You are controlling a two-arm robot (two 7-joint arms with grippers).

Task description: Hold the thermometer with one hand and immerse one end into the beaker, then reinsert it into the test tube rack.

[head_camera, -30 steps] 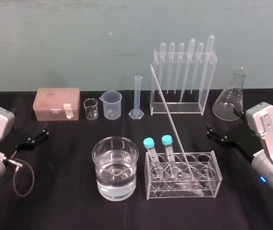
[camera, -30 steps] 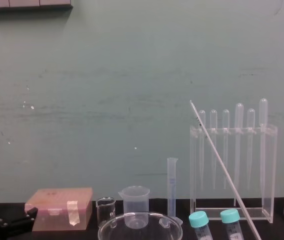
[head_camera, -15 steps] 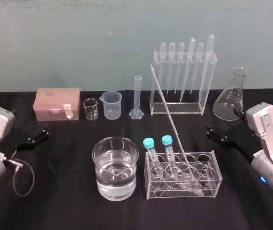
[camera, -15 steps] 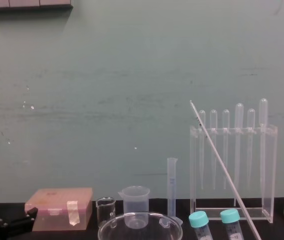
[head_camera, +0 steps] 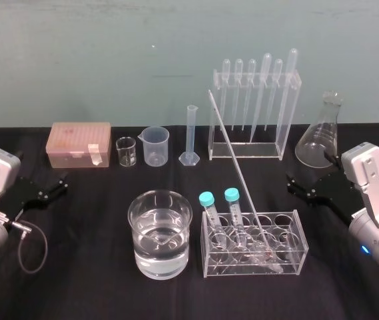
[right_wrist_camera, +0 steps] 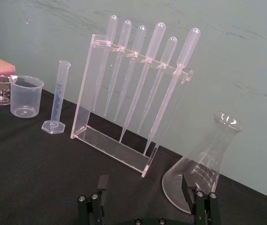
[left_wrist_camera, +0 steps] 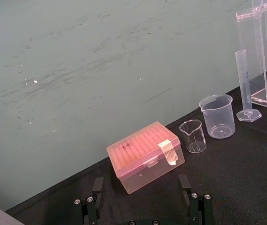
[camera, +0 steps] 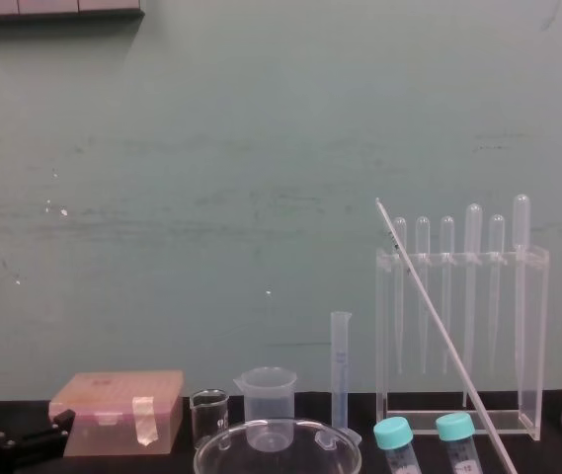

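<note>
Black cloth (head_camera: 82, 267): your thermometer (head_camera: 232, 152) leans from the near test tube rack (head_camera: 296, 248), stem free to grasp; left gripper (head_camera: 61, 183), right gripper (head_camera: 290, 183) wide open

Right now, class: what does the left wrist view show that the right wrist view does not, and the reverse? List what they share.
Left wrist alone: the open left gripper and the whole pink box. Right wrist alone: the open right gripper, the conical flask and the full row of six pipettes. Shared: the graduated cylinder, plastic beaker, small glass beaker and pipette stand, plus a corner of the box.
</note>
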